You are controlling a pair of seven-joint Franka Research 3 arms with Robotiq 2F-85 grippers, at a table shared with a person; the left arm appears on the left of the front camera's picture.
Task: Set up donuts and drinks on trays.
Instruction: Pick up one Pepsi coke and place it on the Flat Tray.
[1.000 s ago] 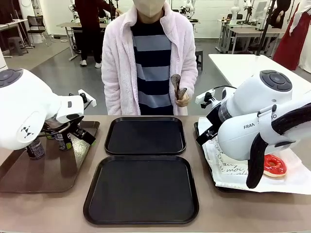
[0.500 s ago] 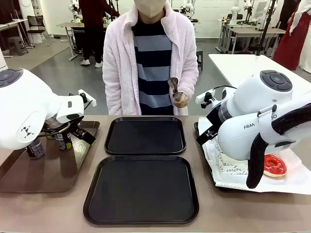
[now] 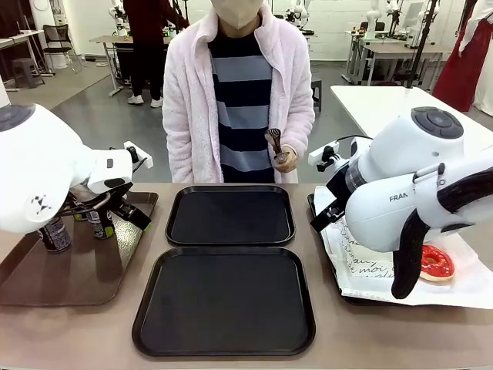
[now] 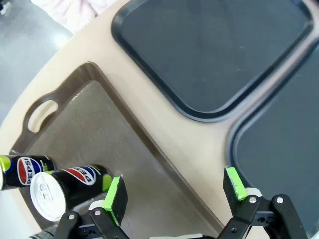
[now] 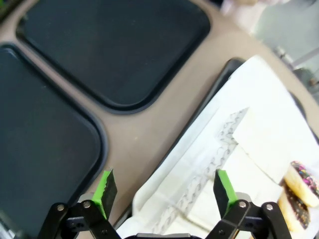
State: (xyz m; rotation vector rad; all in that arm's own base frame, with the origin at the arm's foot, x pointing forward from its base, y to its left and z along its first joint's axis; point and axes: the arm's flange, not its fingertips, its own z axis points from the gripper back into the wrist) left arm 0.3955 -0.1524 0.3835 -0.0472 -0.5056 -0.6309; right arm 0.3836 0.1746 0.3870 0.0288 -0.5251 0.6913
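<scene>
Two black trays are lying one behind the other in the middle of the surface (image 3: 92, 331). The far tray (image 3: 231, 216) is in front of the person and the near tray (image 3: 223, 301) is closer to the robot. Both are carrying nothing, and their rims are sitting just beside each other. Three black cans (image 4: 70, 185) are standing close together on the brown tray (image 3: 69, 274) with handles at the robot's left, partly hidden behind the left arm in the front view. A red-glazed donut (image 3: 435, 264) is lying on the paper-lined tray (image 3: 362, 281) at the robot's right, and in the right wrist view two more donuts (image 5: 300, 183) with dark topping are showing at the edge of the same paper. The left hand (image 4: 174, 191) is hanging over the inner edge of the brown tray with its fingers spread wide and gripping nothing; one can is standing just beside one green pad, and I cannot tell if they are touching. The right hand (image 5: 163, 186) is hanging over the inner edge of the paper-lined tray, also wide open and gripping nothing. At the far side the person's fingers (image 3: 286, 158) are holding a small dark utensil (image 3: 273, 139) upright.
</scene>
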